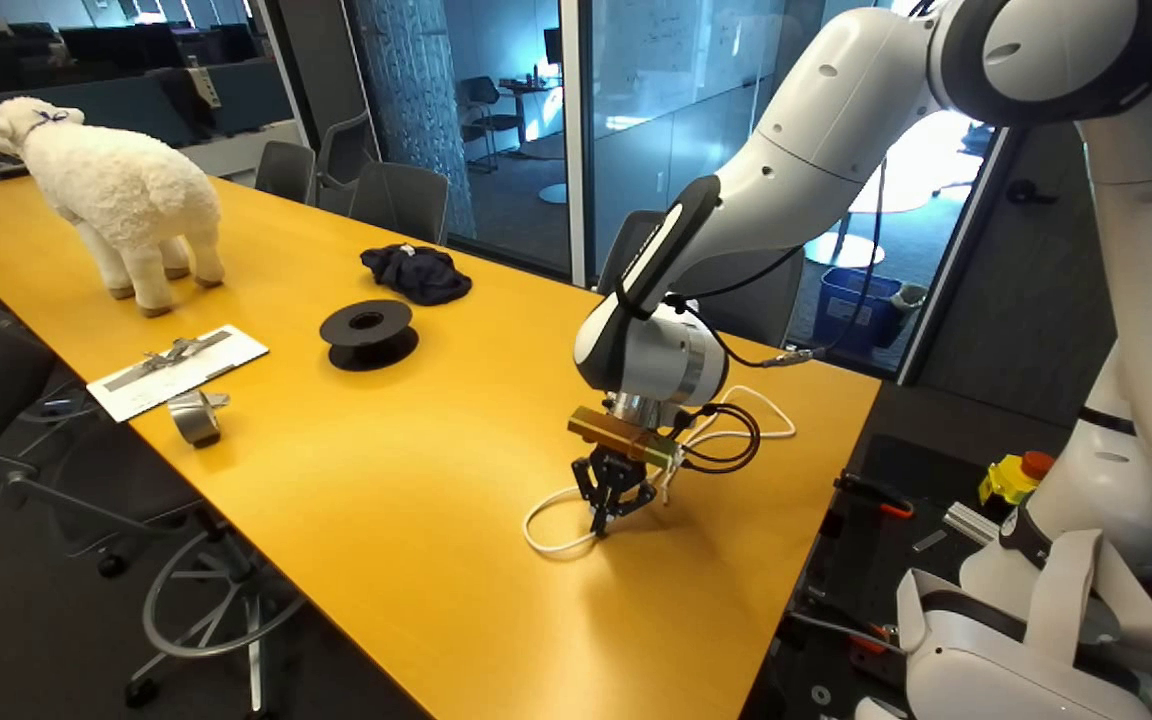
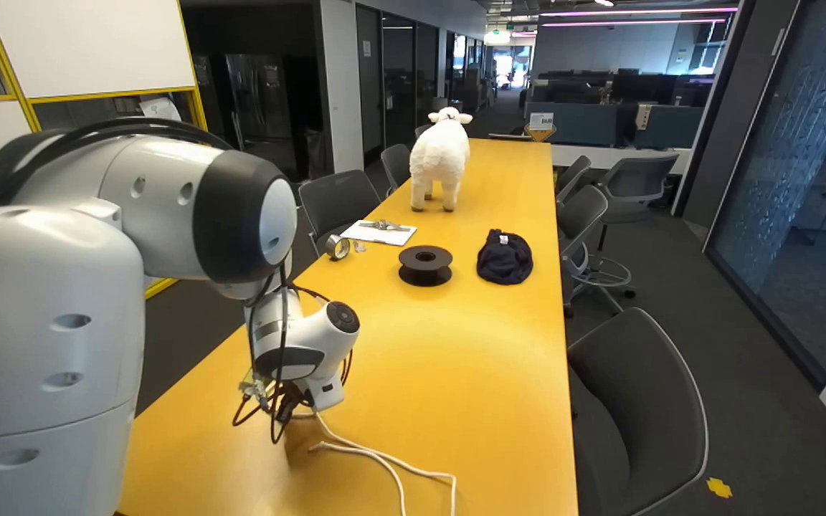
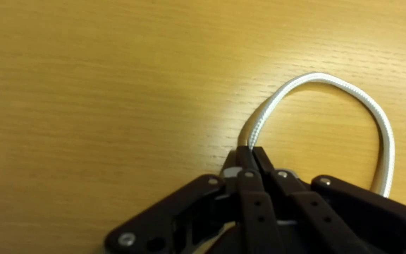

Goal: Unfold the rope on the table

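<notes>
The white rope (image 1: 556,551) lies in loops on the yellow-orange table (image 1: 416,520). My gripper (image 1: 600,527) is low over the table with its fingers pointing down. In the wrist view the gripper (image 3: 252,149) is shut on the rope (image 3: 388,144), which leaves the fingertips and curves round to the right in an open loop. The loop's far end passes behind the right finger. In an exterior view more rope (image 2: 421,471) runs from beside the gripper (image 2: 285,411) in two strands toward the bottom edge. Part of the rope is hidden behind the wrist.
Farther along the table are a black spool (image 1: 372,350), a dark cap (image 1: 418,275), a tape roll (image 1: 193,418), a flat white strip (image 1: 136,398) with a grey object on it, and a plush sheep (image 1: 126,190). Chairs (image 2: 642,408) line the table's sides.
</notes>
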